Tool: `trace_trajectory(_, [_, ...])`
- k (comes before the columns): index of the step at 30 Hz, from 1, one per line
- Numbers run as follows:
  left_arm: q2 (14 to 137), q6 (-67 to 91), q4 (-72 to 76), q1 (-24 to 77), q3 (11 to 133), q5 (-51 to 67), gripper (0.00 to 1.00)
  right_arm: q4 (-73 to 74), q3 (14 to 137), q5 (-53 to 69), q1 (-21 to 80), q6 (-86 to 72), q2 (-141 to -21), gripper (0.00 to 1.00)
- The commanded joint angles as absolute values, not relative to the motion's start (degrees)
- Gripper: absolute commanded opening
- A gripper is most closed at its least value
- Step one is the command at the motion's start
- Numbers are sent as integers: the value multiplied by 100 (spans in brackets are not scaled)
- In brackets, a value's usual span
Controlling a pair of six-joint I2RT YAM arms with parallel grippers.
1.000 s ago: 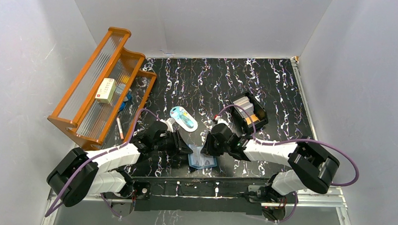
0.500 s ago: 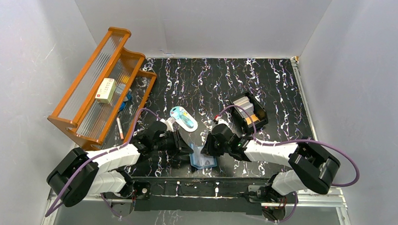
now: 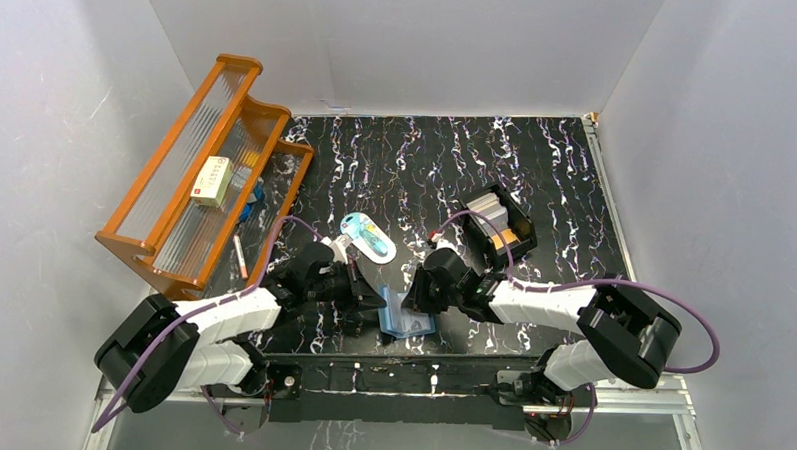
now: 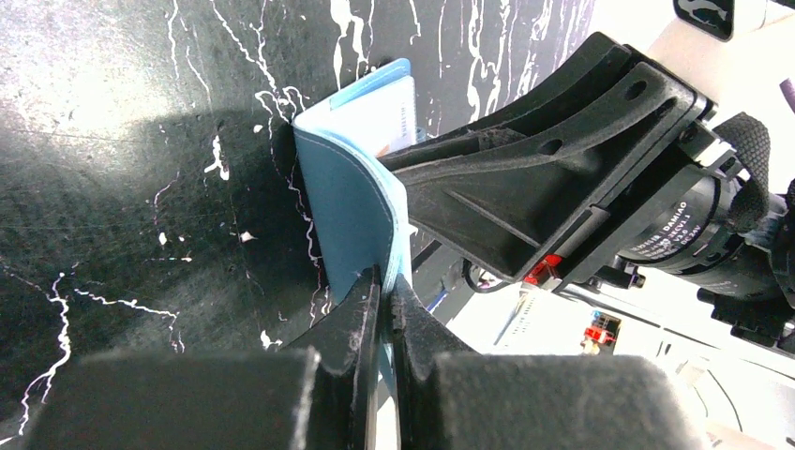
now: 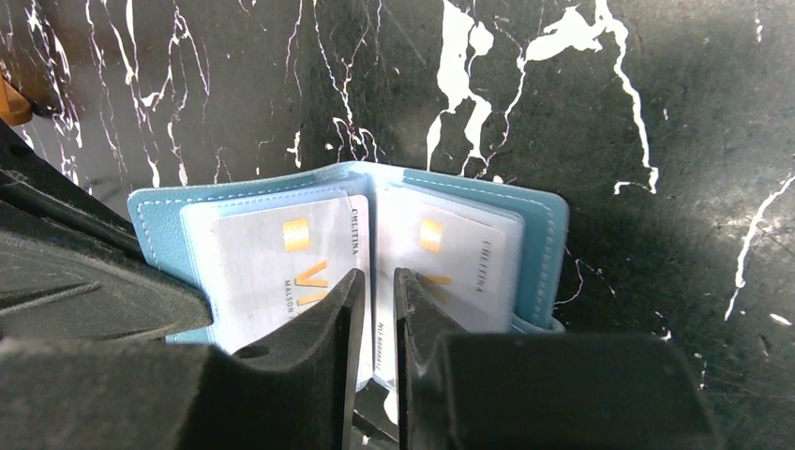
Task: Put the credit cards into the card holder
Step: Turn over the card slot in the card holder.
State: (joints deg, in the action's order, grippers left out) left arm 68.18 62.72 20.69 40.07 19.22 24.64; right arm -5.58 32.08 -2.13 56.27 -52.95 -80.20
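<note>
The blue card holder (image 3: pixel 409 320) lies open near the table's front edge, between the two arms. My left gripper (image 3: pixel 380 306) (image 4: pixel 385 281) is shut on its left cover (image 4: pixel 352 197), which stands tilted up off the table. Two pale credit cards (image 5: pixel 272 258) (image 5: pixel 459 258) with gold chips sit in its clear pockets. My right gripper (image 3: pixel 414 300) (image 5: pixel 379 279) hovers over the holder's fold, its jaws a narrow gap apart with nothing between them. More credit cards (image 3: pixel 491 210), pale and orange-tan, stand in a black box (image 3: pixel 522 229).
An orange rack (image 3: pixel 134 226) stands at the left with a cream box (image 3: pixel 213 181) on it. A light-blue oval item (image 3: pixel 366 236) lies just behind the left gripper. The white side walls close in the table on both sides.
The left jaws have closed onto the card holder's left cover, and that cover now stands raised. The right gripper has stayed where it was.
</note>
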Motion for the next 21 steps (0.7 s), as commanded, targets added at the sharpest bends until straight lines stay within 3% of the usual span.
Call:
trace_trajectory(1, [6667, 5857, 1308, 3999, 2435, 2419, 0, -214, 3224, -122, 5650, -5267, -7950, 27])
trace_trajectory(9, [6529, 4834, -2142, 3999, 3878, 1653, 0, 548, 3612, -331, 5645, -5041, -7146, 34])
trace_trajectory(21, [7931, 4764, -3946, 4369, 5439, 545, 0, 115, 3278, -358, 5640, -5049, -7352, 32])
